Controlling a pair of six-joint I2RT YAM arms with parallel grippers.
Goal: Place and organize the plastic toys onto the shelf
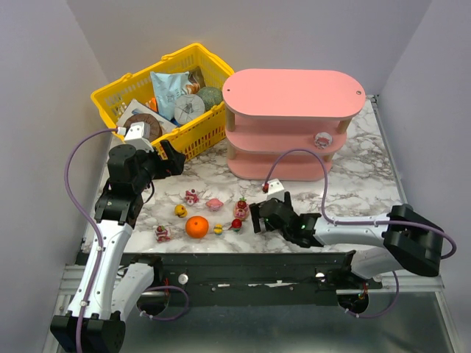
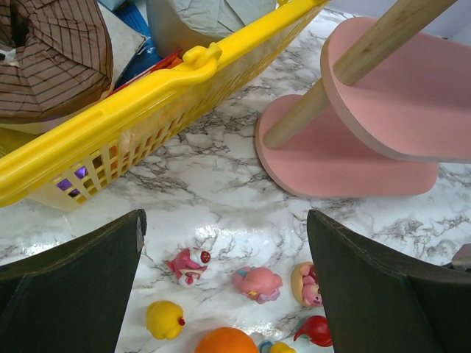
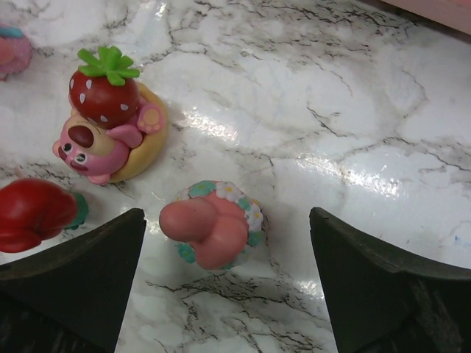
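The pink three-tier shelf (image 1: 294, 125) stands at the back right, with one small figurine (image 1: 322, 140) on its middle board. Several tiny toys lie on the marble in front, among them a pink-white one (image 1: 191, 196), a pink one (image 1: 214, 204) and a yellow one (image 1: 180, 211). My right gripper (image 1: 257, 215) is open, low over the table. In its wrist view it (image 3: 226, 220) straddles a pink toy with a flower wreath (image 3: 213, 228), not touching it. A strawberry bear toy (image 3: 110, 125) and a red toy (image 3: 33, 213) lie to its left. My left gripper (image 1: 173, 160) is open and empty, raised by the basket.
A yellow mesh basket (image 1: 110, 99) of packaged goods stands at the back left. An orange ball (image 1: 196, 227) sits among the toys. The left wrist view shows the basket wall (image 2: 147, 95), the shelf base (image 2: 346, 162), the ball (image 2: 227, 340) and toys below the open gripper (image 2: 224, 220).
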